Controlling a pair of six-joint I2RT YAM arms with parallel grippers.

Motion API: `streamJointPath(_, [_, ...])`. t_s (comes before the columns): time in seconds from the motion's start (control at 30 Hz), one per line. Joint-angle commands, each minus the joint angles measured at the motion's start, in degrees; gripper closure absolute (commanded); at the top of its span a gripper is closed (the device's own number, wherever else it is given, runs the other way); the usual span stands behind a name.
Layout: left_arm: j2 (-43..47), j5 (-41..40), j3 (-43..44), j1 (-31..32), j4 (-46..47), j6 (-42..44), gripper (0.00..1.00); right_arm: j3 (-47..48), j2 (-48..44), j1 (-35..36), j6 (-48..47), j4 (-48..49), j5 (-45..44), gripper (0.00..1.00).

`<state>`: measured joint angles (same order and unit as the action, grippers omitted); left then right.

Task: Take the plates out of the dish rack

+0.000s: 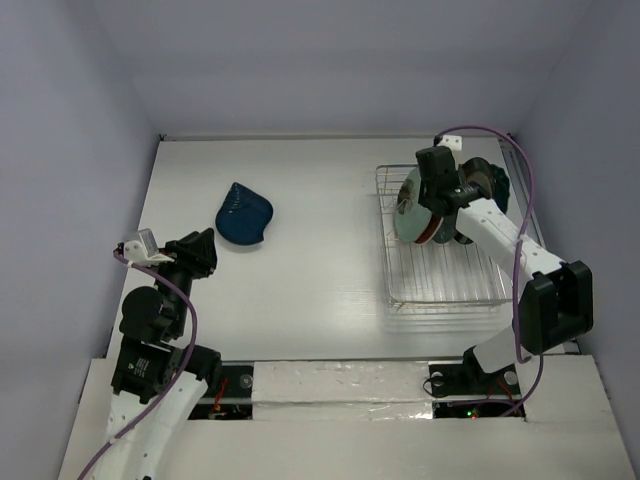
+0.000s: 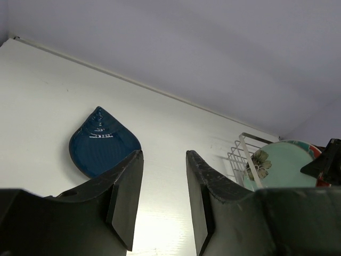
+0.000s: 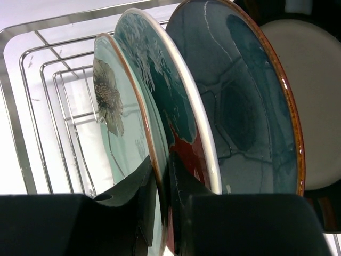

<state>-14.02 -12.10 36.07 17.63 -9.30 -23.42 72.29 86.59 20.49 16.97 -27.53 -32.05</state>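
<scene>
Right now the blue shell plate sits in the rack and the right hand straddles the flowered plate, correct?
No, the blue shell plate lies on the table, outside the rack; the top view shows it. The right hand does straddle the flowered plate.

White tabletop (image 1: 320,200), chrome rack (image 1: 445,280). The blue plate (image 1: 243,216) is dark; the pale green plate (image 3: 114,122) bears a brownish flower; the teal-and-red plate (image 3: 157,85) is white-rimmed; the dark teal plate (image 3: 240,101) veined; the rearmost plate (image 3: 314,106) seems cream.
</scene>
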Motion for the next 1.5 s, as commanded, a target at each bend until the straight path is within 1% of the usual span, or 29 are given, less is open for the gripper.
streamJointPath(0.0, [-0.22,0.23,-0.13,0.3,2.27,0.13,0.65,4.08,-3.61,-1.15,-1.85,0.47,-3.19,1.0])
streamJointPath(0.2, [0.05,0.23,-0.22,0.3,2.27,0.04,0.64,11.2,-6.6,-1.15,-3.79,-2.7,-3.72,1.0])
streamJointPath(0.43, [0.05,0.23,-0.13,0.3,2.27,-0.05,0.63,13.75,-13.01,-1.15,-2.13,-2.44,1.9,1.0])
streamJointPath(0.57, [-0.04,0.23,-0.21,0.3,2.27,-0.05,0.63,10.68,-17.93,-0.01,0.07,0.54,8.22,1.0])
streamJointPath(0.67, [-0.22,0.23,-0.22,0.3,2.27,0.04,0.62,7.08,-19.96,2.79,3.05,4.32,15.86,1.0])
streamJointPath(0.7, [-0.3,0.23,-0.13,0.3,2.27,0.04,0.62,6.2,-20.31,3.58,3.76,6.5,20.67,1.0])
streamJointPath(0.8, [-0.74,0.23,-0.22,0.3,2.27,-0.05,0.62,2.86,-19.53,8.76,6.75,11.25,26.24,1.0])
streamJointPath(0.83, [-0.92,0.23,-0.13,0.3,2.18,-0.05,0.62,2.42,-18.05,10.52,7.37,11.88,27.12,1.0])
streamJointPath(0.87, [-1.01,0.23,-0.13,0.3,2.09,-0.05,0.62,1.37,-17.25,13.84,8.33,12.58,27.31,1.0])
streamJointPath(0.9, [-1.01,0.23,-0.13,0.3,2.18,-0.05,0.62,0.75,-16.28,15.44,8.69,14.41,27.74,1.0])
streamJointPath(0.97, [-1.45,0.23,-0.13,0.3,2.09,-0.05,0.62,-1.61,-13.12,18.6,10.79,18.62,34.21,1.0])
streamJointPath(1.0, [-1.62,0.23,-0.13,0.3,2.09,-0.05,0.62,-2.58,-13.11,19.66,11.67,20.48,34.25,1.0])
streamJointPath(1.03, [-1.8,0.23,-0.13,0.3,2.09,0.04,0.62,-3.29,-11.46,20.55,12.38,21.98,36.95,1.0])
streamJointPath(1.1, [-1.8,0.23,-0.04,0.3,2.01,-0.05,0.62,-3.82,-9.43,23.35,13.44,23.48,38.2,1.0])
streamJointPath(1.27, [-1.8,0.23,-0.22,0.3,2.09,-0.13,0.61,-4.96,-3.45,27.05,15.01,25.76,39.7,1.0])
streamJointPath(1.4, [-1.97,0.23,-0.13,0.3,2.09,-0.13,0.61,-7.69,-0.81,27.67,16.34,30.33,39.61,1.0])
streamJointPath(1.47, [-1.97,0.23,-0.22,0.3,2.09,-0.13,0.61,-8.13,-0.02,27.67,16.17,30.52,38.65,1.0])
